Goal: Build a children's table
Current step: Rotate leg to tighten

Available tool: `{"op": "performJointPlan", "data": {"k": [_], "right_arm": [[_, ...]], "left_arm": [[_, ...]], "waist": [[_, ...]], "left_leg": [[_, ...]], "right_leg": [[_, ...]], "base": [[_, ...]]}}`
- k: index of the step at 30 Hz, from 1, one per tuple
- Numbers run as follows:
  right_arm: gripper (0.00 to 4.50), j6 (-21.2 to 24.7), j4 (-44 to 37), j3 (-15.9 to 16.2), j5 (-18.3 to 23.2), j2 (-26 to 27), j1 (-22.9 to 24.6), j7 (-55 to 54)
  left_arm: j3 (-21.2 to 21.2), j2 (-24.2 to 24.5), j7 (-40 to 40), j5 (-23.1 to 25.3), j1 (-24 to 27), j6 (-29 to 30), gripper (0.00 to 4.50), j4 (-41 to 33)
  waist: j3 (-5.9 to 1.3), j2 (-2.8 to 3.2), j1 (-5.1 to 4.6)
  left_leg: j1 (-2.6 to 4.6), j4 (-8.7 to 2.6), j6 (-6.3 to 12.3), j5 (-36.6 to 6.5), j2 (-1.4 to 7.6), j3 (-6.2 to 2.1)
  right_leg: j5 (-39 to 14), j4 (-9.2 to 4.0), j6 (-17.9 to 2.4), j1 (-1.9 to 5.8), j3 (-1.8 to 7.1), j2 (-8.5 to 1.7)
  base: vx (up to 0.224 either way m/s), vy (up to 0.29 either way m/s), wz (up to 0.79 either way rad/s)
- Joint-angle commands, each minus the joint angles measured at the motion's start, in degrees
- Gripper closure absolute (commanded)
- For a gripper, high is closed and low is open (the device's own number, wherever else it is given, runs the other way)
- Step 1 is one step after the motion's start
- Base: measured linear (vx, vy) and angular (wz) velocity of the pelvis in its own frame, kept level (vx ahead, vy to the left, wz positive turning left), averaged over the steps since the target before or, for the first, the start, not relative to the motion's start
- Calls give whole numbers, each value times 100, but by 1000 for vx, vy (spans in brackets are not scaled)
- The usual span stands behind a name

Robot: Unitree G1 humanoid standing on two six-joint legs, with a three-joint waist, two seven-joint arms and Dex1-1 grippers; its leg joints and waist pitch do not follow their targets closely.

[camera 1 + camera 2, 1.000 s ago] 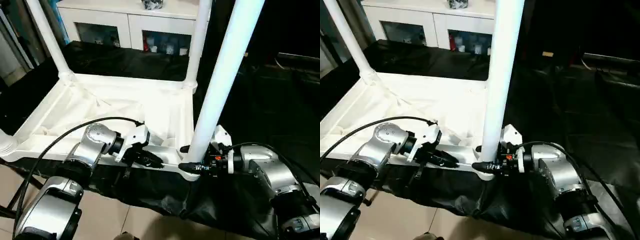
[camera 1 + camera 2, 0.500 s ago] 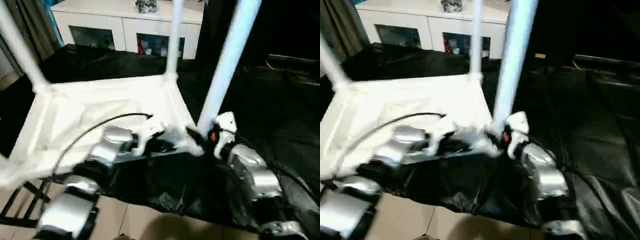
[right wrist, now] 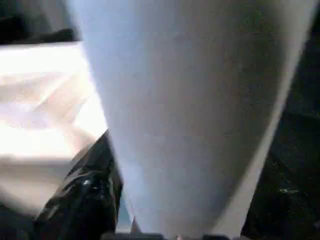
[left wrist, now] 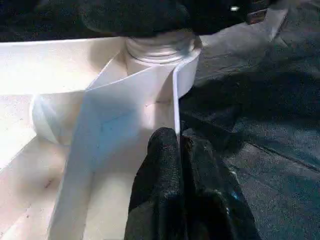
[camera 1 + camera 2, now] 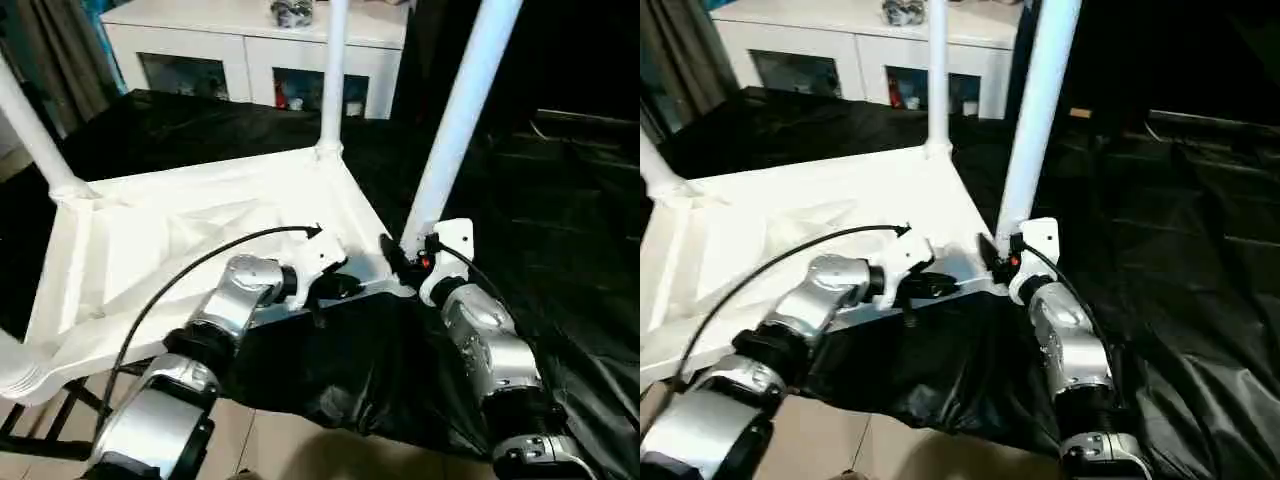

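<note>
While the tabletop (image 5: 200, 240) is lying underside-up on the black cloth (image 5: 560, 260) with legs standing in its corners, I'm seeing the left gripper (image 4: 177, 145) pinching the near rim, fingers together on the thin edge; the right gripper (image 5: 392, 257) is wrapping the base of the near-right leg (image 5: 450, 130), fingers spread around the tube.

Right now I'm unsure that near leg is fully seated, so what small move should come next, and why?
Probably twist the near leg further in. The right gripper sits at its base by the corner socket, while the left gripper pinches the tabletop rim, steadying it.
</note>
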Motion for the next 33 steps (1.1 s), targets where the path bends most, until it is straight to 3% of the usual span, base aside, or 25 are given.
{"op": "performJointPlan", "data": {"k": [1, 4, 6, 10, 11, 15, 17, 21, 26, 31, 33], "right_arm": [[131, 193, -84, 589, 109, 7, 76, 831], [131, 327, -356, 795, 273, -452, 192, 1762], [131, 385, -489, 905, 361, -682, 239, 2215], [131, 552, -644, 1082, 517, -1173, 254, 3200], [163, 584, -641, 1141, 524, -1300, 236, 3455], [176, 639, -628, 1369, 499, -1590, 169, 4052], [207, 709, -647, 1452, 537, -1658, 133, 4225], [229, 790, -679, 1575, 546, -1711, 95, 4451], [239, 792, -725, 1654, 536, -1629, 134, 4450], [241, 894, -936, 1395, 646, -1382, 421, 3780], [242, 837, -894, 1271, 540, -1197, 508, 3257]], "left_arm": [[-312, -13, -509, -10, 78, -206, 450, -84], [-317, 257, -996, -68, 82, -324, 450, -81], [-294, 359, -1219, -135, 79, -362, 450, -97], [-248, 570, -1655, -257, 47, -407, 450, -109], [-261, 634, -1770, -258, 32, -456, 450, -84], [-273, 758, -2068, -332, 17, -471, 450, -82], [-276, 797, -2203, -375, 17, -463, 450, -97], [-275, 854, -2346, -399, 16, -451, 450, -106], [-270, 875, -2345, -391, 2, -465, 450, -58], [-210, 757, -1723, -293, 25, -262, 450, -44], [-165, 646, -1424, -270, 32, -158, 450, -57]], "waist": [[-321, -45, 8], [-324, -34, 57], [-321, -24, 92], [-293, -18, 112], [-290, -19, 123], [-302, -24, 155], [-310, -42, 170], [-317, -58, 194], [-309, -45, 202], [-302, -40, 211], [-297, -45, 206]], "left_leg": [[36, -413, 324, -1294, 330, -165], [32, -373, 520, -1000, 345, -135], [33, -368, 564, -1010, 362, -124], [61, -403, 408, -1365, 388, -133], [79, -405, 360, -1444, 395, -133], [75, -402, 316, -1385, 396, -138], [62, -389, 356, -1252, 390, -132], [63, -378, 412, -1137, 387, -130], [66, -390, 339, -1215, 390, -137], [63, -398, 319, -1186, 394, -139], [70, -407, 276, -1310, 383, -142]], "right_leg": [[-939, -410, -1214, 282, 284, -402], [-493, -355, -1417, 300, 259, -385], [-513, -347, -1465, 292, 254, -390], [-1104, -391, -1448, 268, 255, -395], [-1219, -406, -1439, 256, 262, -403], [-1109, -383, -1462, 264, 265, -408], [-929, -362, -1505, 269, 263, -413], [-848, -347, -1525, 274, 258, -410], [-1062, -364, -1475, 263, 257, -414], [-1026, -368, -1433, 260, 266, -415], [-1260, -394, -1392, 256, 260, -419]], "base": [[0, 0, 0], [0, 0, 0], [0, 0, 0], [0, 0, 0], [0, 0, 0], [0, 0, 0], [0, 0, 0], [0, 0, 0], [0, 0, 0], [0, 0, 0], [0, 0, 0]]}}
